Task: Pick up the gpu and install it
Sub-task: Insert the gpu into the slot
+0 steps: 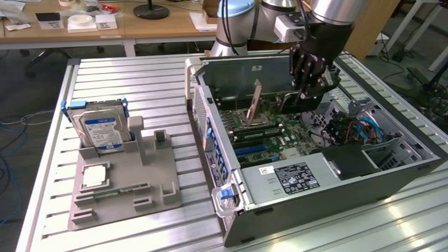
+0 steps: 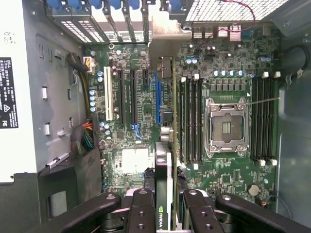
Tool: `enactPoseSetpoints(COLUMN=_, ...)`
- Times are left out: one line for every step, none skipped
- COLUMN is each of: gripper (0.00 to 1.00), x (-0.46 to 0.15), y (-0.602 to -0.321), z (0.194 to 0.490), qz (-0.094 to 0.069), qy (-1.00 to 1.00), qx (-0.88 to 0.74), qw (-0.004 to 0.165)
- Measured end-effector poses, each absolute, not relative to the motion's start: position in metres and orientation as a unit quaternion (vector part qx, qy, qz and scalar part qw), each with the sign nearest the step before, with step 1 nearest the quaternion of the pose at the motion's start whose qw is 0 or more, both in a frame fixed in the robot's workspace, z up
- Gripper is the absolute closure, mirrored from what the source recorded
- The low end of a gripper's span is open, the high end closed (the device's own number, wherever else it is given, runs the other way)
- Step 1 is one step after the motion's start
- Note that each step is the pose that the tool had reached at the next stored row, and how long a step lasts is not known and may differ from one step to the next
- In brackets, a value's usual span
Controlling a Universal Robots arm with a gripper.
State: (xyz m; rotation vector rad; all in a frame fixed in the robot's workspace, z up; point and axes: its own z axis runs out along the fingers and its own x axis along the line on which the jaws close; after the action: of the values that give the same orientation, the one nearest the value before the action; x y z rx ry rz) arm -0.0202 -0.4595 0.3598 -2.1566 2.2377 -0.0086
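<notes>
Exterior view: my claw (image 1: 306,93) is closed on the thin, dark green-black gpu (image 1: 297,102), gripping its upper edge. The card hangs upright inside the open grey metal computer case (image 1: 336,184), just above the green motherboard (image 1: 273,131). The case lies on the slatted metal tabletop (image 1: 140,84). Well apart on the exterior view's left, a silver hard drive (image 1: 102,128) stands in a grey plastic fixture (image 1: 126,194).

Wrist view: I see the gpu (image 2: 164,170) edge-on between my black fingers (image 2: 141,208), its pale metal bracket (image 2: 167,31) at the far end. It runs along 1 blue expansion slot (image 2: 157,102), beside the square silver processor socket (image 2: 227,127). I cannot tell whether card and slot touch.
</notes>
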Motion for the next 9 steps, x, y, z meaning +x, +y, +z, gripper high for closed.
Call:
enactPoseSetpoints(gripper=0.73, x=-0.0205, y=-0.4596, z=0.3585, qz=-0.003, qy=0.719, qx=-0.695, qw=0.017)
enactPoseSetpoints(gripper=0.73, x=-0.0208, y=-0.4596, z=0.3574, qz=-0.003, qy=0.718, qx=-0.695, qw=0.017)
enactPoseSetpoints(gripper=0.73, x=-0.021, y=-0.4596, z=0.3563, qz=-0.003, qy=0.718, qx=-0.696, qw=0.017)
enactPoseSetpoints(gripper=0.73, x=-0.0214, y=-0.4596, z=0.3551, qz=-0.003, qy=0.717, qx=-0.697, qw=0.017)
enactPoseSetpoints(gripper=0.73, x=-0.0217, y=-0.4596, z=0.354, qz=-0.003, qy=0.716, qx=-0.698, qw=0.017)
enactPoseSetpoints(gripper=0.73, x=-0.022, y=-0.4596, z=0.353, qz=-0.003, qy=0.715, qx=-0.699, qw=0.017)
enactPoseSetpoints(gripper=0.73, x=-0.0223, y=-0.4596, z=0.3521, qz=-0.003, qy=0.714, qx=-0.7, qw=0.017)
enactPoseSetpoints(gripper=0.73, x=-0.0227, y=-0.4596, z=0.3512, qz=-0.002, qy=0.713, qx=-0.701, qw=0.017)
enactPoseSetpoints(gripper=0.73, x=-0.023, y=-0.4596, z=0.3504, qz=-0.002, qy=0.712, qx=-0.702, qw=0.017)
